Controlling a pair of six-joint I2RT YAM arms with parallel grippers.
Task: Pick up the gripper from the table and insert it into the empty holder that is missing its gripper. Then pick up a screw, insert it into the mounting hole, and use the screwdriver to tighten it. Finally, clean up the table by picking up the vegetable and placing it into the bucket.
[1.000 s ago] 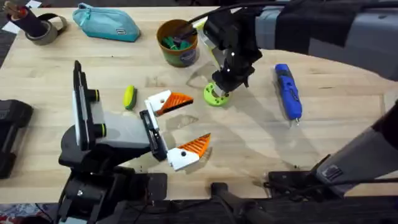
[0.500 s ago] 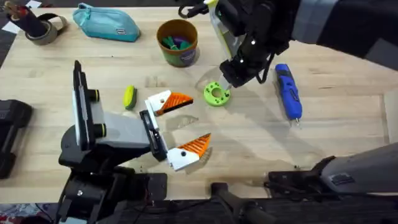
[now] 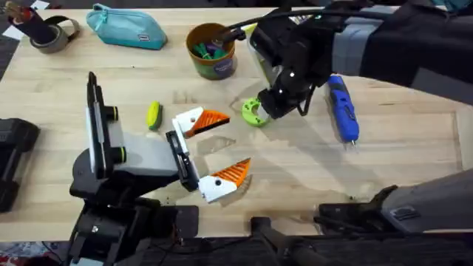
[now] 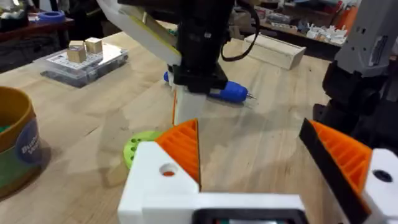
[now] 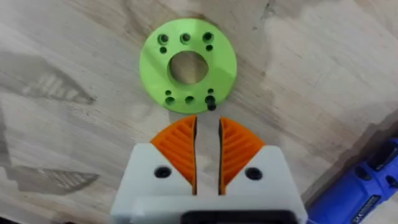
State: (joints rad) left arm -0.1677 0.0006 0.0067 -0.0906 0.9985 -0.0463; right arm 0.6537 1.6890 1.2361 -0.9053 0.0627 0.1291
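Right pincer (image 5: 207,152): poised just beside the gripper (image 5: 188,65), its orange pads drawn almost together with only a thin slit between them and nothing held; it appears lined up on the small dark screw (image 5: 211,101) standing in the ring's face.
Gripper: lying flat on the wooden surface (image 3: 295,170), between the bucket (image 3: 211,50) and the screwdriver (image 3: 343,108), likely left face-up so its holes can be reached from above.
Left pincer (image 3: 214,151): parked low over the surface near its own base with fingers spread wide and empty, seemingly kept clear of the work.
Vegetable (image 3: 153,115): on the surface beside the left pincer, well apart from the bucket; the clean-up step looks not yet begun.
Right wrist view: shows the ring's central hole, its circle of small holes and the screw, detail the overhead view hides behind the dark arm.
Left wrist view: gives a side-on look at the right arm coming down beside the green ring (image 4: 138,146), with the blue screwdriver (image 4: 225,91) lying beyond it.
Overhead view: alone lays out the spacing of bucket, vegetable and both arms.
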